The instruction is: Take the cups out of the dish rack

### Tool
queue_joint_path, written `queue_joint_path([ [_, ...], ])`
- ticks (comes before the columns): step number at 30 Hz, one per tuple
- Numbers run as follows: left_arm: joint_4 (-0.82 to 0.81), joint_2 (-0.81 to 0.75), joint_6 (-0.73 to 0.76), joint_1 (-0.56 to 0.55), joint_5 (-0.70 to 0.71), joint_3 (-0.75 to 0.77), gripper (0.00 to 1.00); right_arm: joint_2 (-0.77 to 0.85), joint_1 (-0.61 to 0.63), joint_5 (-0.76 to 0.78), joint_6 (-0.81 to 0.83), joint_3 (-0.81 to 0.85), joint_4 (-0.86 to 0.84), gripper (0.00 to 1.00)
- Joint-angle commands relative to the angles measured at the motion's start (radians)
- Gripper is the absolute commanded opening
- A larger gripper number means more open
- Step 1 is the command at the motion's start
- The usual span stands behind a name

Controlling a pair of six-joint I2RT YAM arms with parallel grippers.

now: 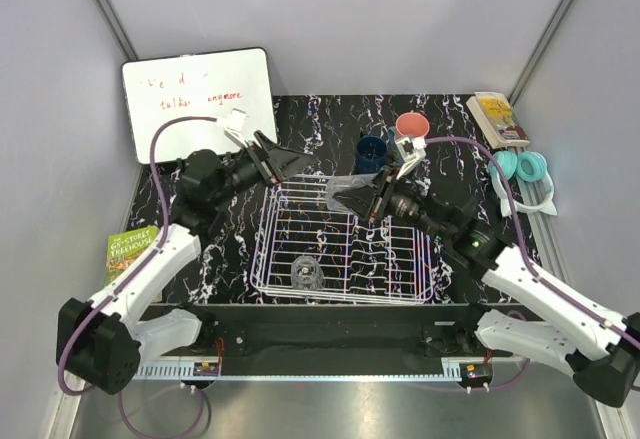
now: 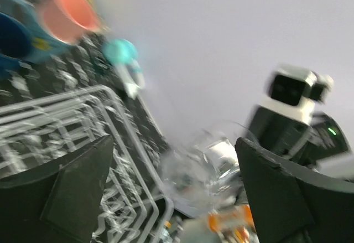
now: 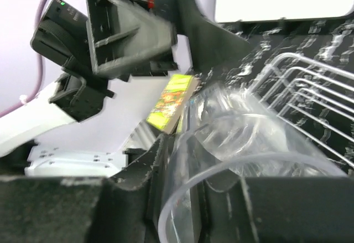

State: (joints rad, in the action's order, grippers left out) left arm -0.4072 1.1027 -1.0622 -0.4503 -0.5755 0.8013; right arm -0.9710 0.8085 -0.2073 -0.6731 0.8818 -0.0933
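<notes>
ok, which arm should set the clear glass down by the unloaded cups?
Right: the right tool grips the clear glass near the blue cup; the left tool is open, empty, farther off.

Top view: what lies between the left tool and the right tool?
In the top view, a clear glass, gripped by the right tool at the rack's far edge. The open left tool is apart from it.

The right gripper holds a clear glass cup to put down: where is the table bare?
Bare black marbled tabletop lies along the far edge between the whiteboard and the dark blue cup. A smaller patch sits between the salmon-pink tumbler and the yellow book. Crowded where those two cups cluster.
</notes>
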Motion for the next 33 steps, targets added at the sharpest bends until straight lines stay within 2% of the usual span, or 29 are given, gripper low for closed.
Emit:
queue_joint_path([
  [1,0.139,-0.066,0.099,0.084,0.078,0.042,0.99,0.092,0.001,0.14,0.061,0.017,0.127,0.0],
  [3,0.194,-0.086,0.103,0.105,0.113,0.045,0.99,0.107,0.0,0.231,0.07,0.037,0.2,0.0],
  [7,0.33,-0.113,0.154,0.105,0.199,0.053,0.99,0.06,-0.002,0.675,0.089,0.172,0.488,0.0],
  [8,0.362,-0.122,0.16,0.105,0.21,0.046,0.99,0.042,-0.003,0.724,0.099,0.202,0.573,0.0],
  [10,0.381,-0.132,0.169,0.105,0.224,0.038,0.99,-0.018,-0.017,0.828,0.122,0.293,0.638,0.0],
  [12,0.401,-0.147,0.174,0.105,0.232,0.021,0.99,-0.058,-0.052,0.835,0.133,0.369,0.708,0.0],
  [18,0.447,-0.198,0.191,0.105,0.252,-0.019,0.99,-0.233,-0.281,0.783,0.104,0.514,0.858,0.0],
  [20,0.475,-0.211,0.205,0.107,0.259,-0.027,0.99,-0.3,-0.36,0.792,0.096,0.546,0.901,0.0],
  [24,0.505,-0.233,0.214,0.107,0.272,-0.048,0.99,-0.402,-0.497,0.705,0.038,0.579,0.952,0.0],
  [30,0.527,-0.244,0.219,0.107,0.259,-0.08,0.99,-0.543,-0.572,0.643,0.024,0.602,0.969,0.0],
  [33,0.53,-0.241,0.217,0.107,0.255,-0.09,0.99,-0.638,-0.623,0.545,0.021,0.631,0.969,0.0],
])
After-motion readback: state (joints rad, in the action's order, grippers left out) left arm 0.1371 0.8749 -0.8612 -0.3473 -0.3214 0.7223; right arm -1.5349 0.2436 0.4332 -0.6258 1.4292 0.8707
